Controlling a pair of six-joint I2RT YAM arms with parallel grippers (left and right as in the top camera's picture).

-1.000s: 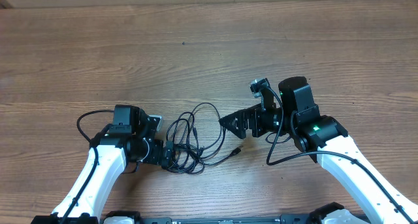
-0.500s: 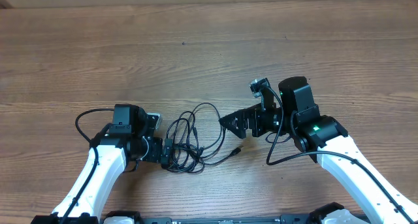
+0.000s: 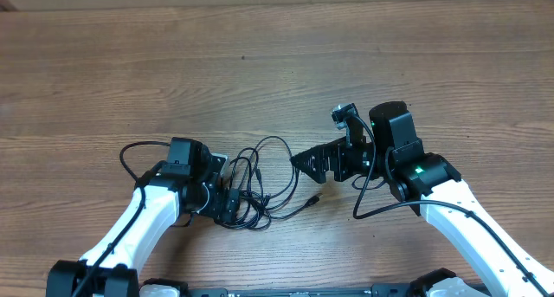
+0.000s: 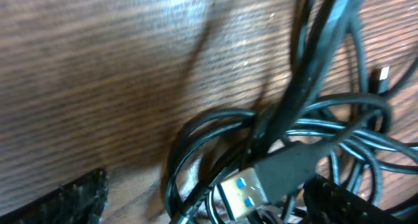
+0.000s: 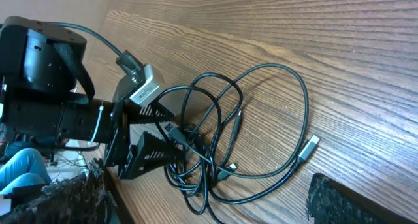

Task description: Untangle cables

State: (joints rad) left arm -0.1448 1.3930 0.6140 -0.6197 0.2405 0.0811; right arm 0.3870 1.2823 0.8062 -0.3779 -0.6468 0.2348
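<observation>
The wooden table [image 3: 260, 54] is brown, with long straight grain and a dull sheen. Two white arms with black joints reach in over it. The left gripper [image 3: 227, 199] has its black, ribbed, wedge-shaped fingers [image 5: 155, 153] spread wide. They straddle the near edge of the cables [image 3: 260, 183], and several strands lie in the gap between them. The right gripper [image 3: 303, 165] is also spread wide with nothing between its textured fingertips. The bundle sits ahead of it, near but apart. The cables are thin, glossy black cords curled in overlapping round loops. Just ahead of the left fingers lies a flat rectangular metal plug [image 4: 243, 190] with a blue insert. A small silver-tipped plug [image 5: 309, 147] ends a loose strand nearer the right gripper.
</observation>
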